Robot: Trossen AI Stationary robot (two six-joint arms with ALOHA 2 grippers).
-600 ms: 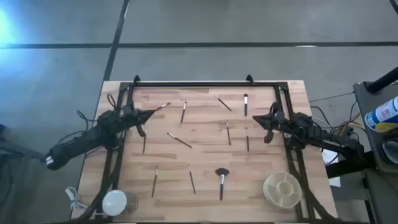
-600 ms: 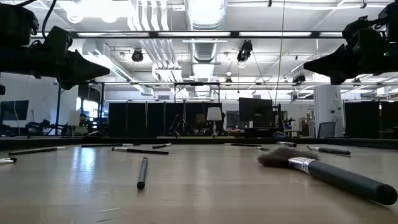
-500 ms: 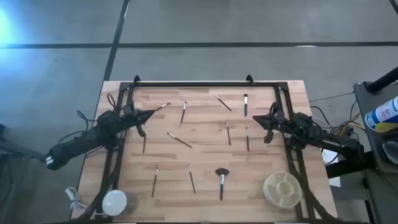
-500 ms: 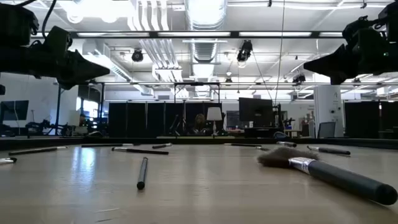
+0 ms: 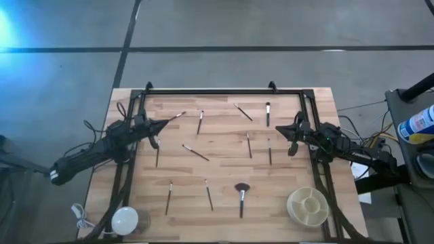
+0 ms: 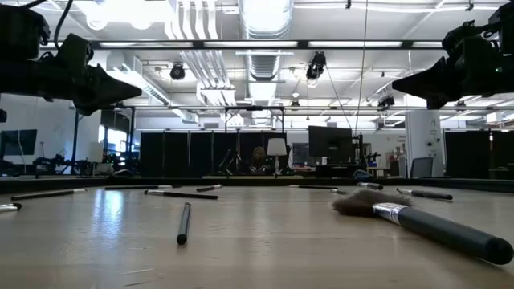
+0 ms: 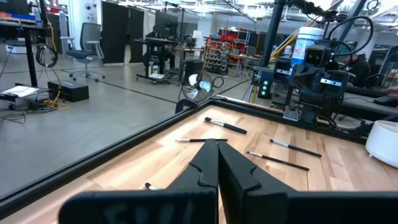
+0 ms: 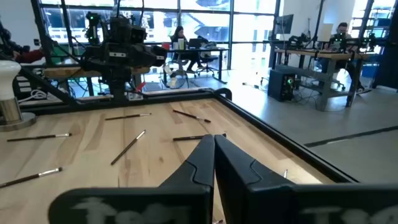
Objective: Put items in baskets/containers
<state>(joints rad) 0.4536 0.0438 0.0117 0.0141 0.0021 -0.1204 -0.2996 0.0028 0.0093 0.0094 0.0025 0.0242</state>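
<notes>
both grippers are clenched on nothing, the left gripper (image 5: 165, 123) and right gripper (image 5: 281, 131) raised at opposite table edges. the makeup brushes (image 5: 195, 152) lie scattered between them, and the cream tub (image 5: 307, 206) sits near the right gripper's arm, at the table corner.

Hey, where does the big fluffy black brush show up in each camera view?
High view: the fluffy brush lies at bottom centre, left of the cream tub.
Low view: right foreground, head pointing left.
Left wrist view: cannot be told apart.
Right wrist view: not visible.
Shared landmark: the black table frame.
</notes>
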